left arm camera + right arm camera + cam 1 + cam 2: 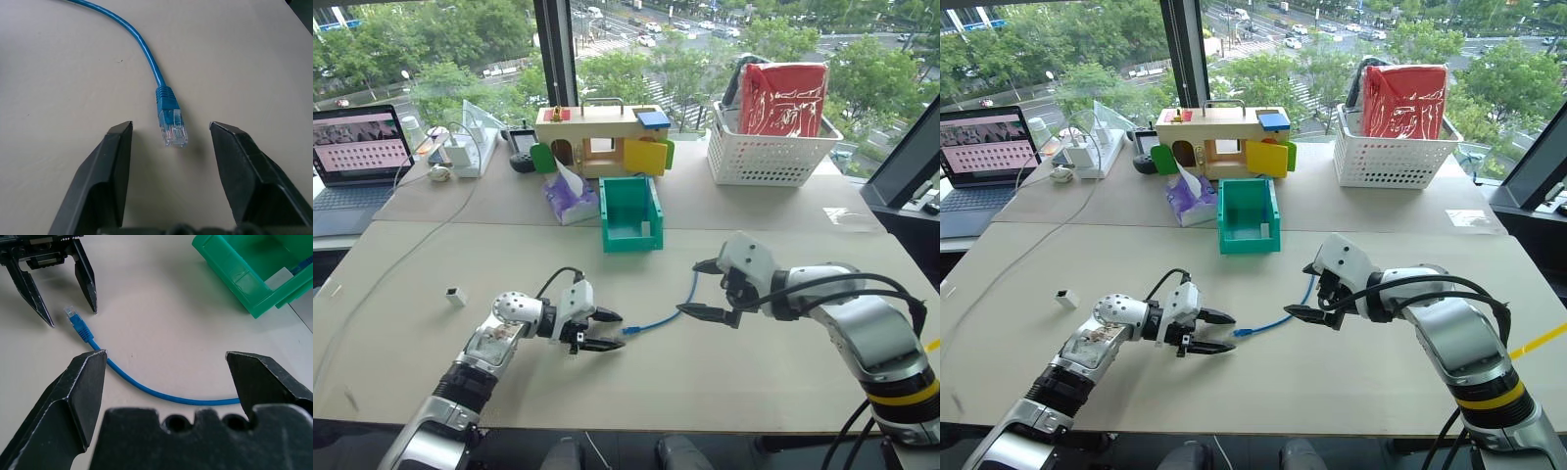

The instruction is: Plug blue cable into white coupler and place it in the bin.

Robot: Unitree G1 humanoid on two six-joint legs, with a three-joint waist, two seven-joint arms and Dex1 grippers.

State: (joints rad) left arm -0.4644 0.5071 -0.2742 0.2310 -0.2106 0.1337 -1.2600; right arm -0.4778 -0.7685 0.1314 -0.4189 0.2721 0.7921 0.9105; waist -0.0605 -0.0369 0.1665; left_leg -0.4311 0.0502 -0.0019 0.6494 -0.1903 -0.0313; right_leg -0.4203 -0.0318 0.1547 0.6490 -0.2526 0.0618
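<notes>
A wide window with treetops and streets behind it runs along the far side of the pale worktop (783,372), which takes up most of the scene. On its far left sits an open laptop (357,162); on the far right stands a white lattice basket (769,147) with a red bag (783,98) in it, and between them a wooden toy house (602,137) with coloured doors. Just in front of the house lies a purple tissue pack (570,196), and right beside that, a little nearer, the green bin (630,213), its low front lip facing the robot.

The right claw (703,290) hangs over the worktop right of centre, its two black fingers spread wide and holding nothing; in the right wrist view the cable passes beneath them on the surface. The left claw (611,330) is near the middle of the worktop, pointing right, its fingers apart on either side of the plug and not touching it, as the left wrist view shows.

The blue cable (671,315) lies flat on the worktop between the two claws, curving from below the right claw toward the left one. Its clear plug (172,127) rests on the surface just between the left fingertips (121,128). The white coupler (456,296) sits alone well to the left, near the worktop's left side, far from the cable and the bin.
</notes>
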